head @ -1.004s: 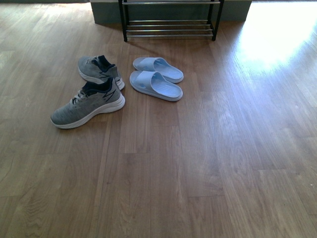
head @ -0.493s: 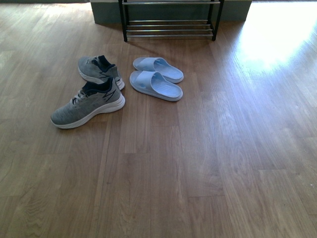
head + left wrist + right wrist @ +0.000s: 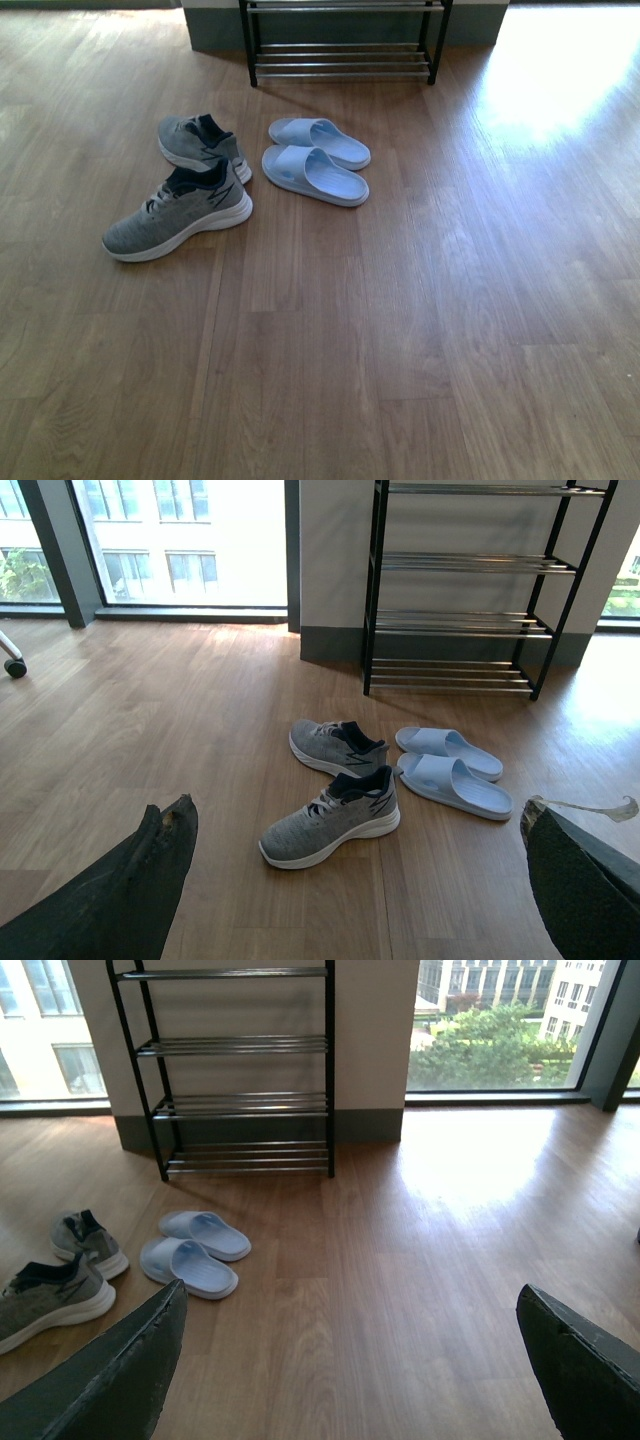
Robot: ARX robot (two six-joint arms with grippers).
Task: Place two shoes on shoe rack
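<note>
Two grey knit sneakers lie on the wood floor, the near one (image 3: 178, 211) on its sole and the far one (image 3: 203, 143) behind it. Two pale blue slides (image 3: 314, 173) (image 3: 319, 139) lie side by side to their right. The shoe rack (image 3: 343, 45), black uprights and chrome rods, stands at the far wall with bare shelves. Neither arm shows in the front view. My left gripper (image 3: 355, 880) is open and empty, well short of the near sneaker (image 3: 331, 820). My right gripper (image 3: 350, 1360) is open and empty over bare floor, the slides (image 3: 189, 1265) ahead of it to one side.
A grey-green skirting and wall stand behind the rack (image 3: 460, 590). Floor-to-ceiling windows (image 3: 500, 1020) flank it, and sun glare lies on the floor at the far right (image 3: 560, 70). A chair castor (image 3: 14, 665) shows at one edge of the left wrist view.
The front view has shifted very slightly; the shoes and rack lie where they were.
</note>
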